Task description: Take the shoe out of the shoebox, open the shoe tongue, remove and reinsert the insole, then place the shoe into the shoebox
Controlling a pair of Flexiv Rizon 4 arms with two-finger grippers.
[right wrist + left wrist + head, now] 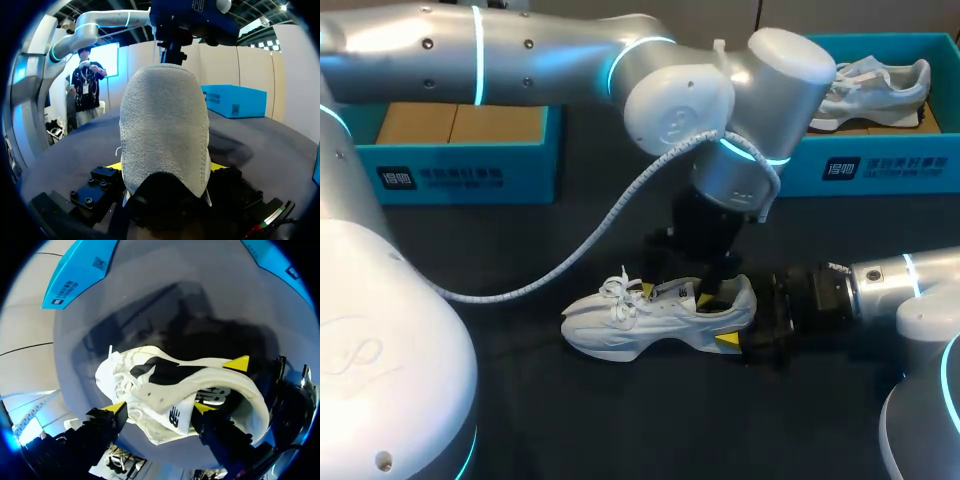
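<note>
A white shoe point(640, 318) stands upright on the black table, toe toward the left. My left gripper point(710, 295) comes down from above onto its opening. In the left wrist view its fingers stand open, one near the laces, the other at the opening behind the white tongue point(167, 415). My right gripper point(745, 322) reaches in low from the right and is shut on the heel. The right wrist view shows the grey heel point(165, 125) filling the space between that gripper's fingers, whose yellow tips barely show. The left wrist view shows part of the insole.
A blue shoebox point(890, 165) at the back right holds a second white shoe point(875, 88). Another blue box point(460, 172) at the back left shows brown cardboard inside. A white cable point(590, 250) hangs from my left arm over the table.
</note>
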